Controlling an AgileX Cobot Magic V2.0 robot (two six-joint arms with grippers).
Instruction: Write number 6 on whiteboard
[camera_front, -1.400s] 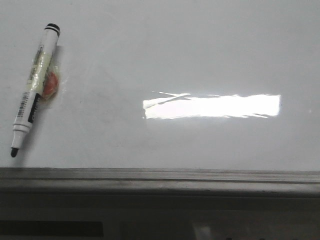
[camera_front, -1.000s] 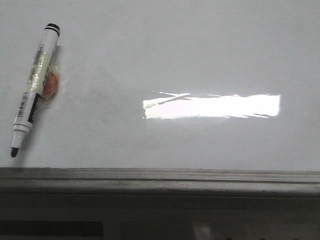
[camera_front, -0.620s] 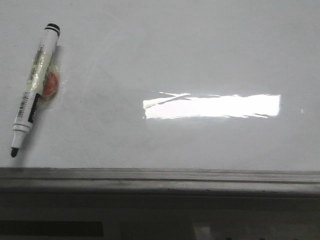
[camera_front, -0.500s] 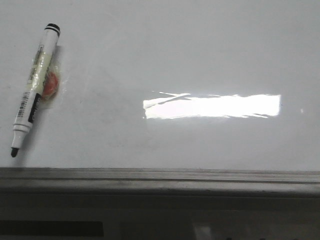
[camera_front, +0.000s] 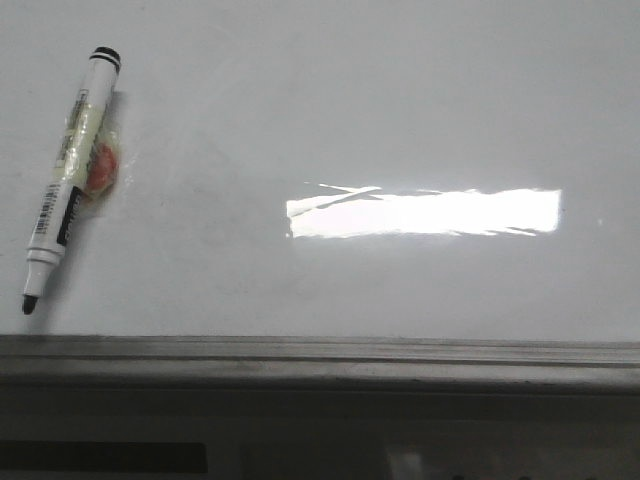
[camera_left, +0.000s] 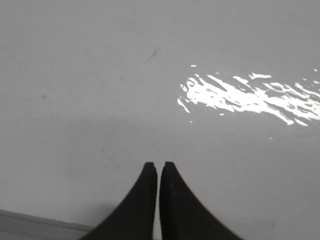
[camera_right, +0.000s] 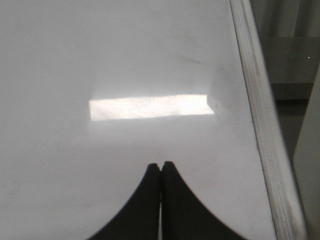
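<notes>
The whiteboard (camera_front: 380, 110) is a glossy pale grey-white board that fills the front view, with a grey metal edge strip along its near side. No number 6 shows on it in any view. A white marker (camera_front: 68, 178) with a black tip lies uncapped at the board's left, tip towards the near edge, with tape and an orange patch on its barrel. My left gripper (camera_left: 159, 165) is shut and empty over bare board (camera_left: 100, 100). My right gripper (camera_right: 161, 165) is shut and empty over bare board (camera_right: 100, 60). Neither gripper shows in the front view.
A bright white rectangular glare (camera_front: 425, 212) lies on the board's middle. It also shows in the left wrist view (camera_left: 250, 92) and the right wrist view (camera_right: 150, 106). The board's metal frame (camera_right: 260, 125) runs beside my right gripper. A short thin stray mark (camera_left: 152, 55) sits on the board.
</notes>
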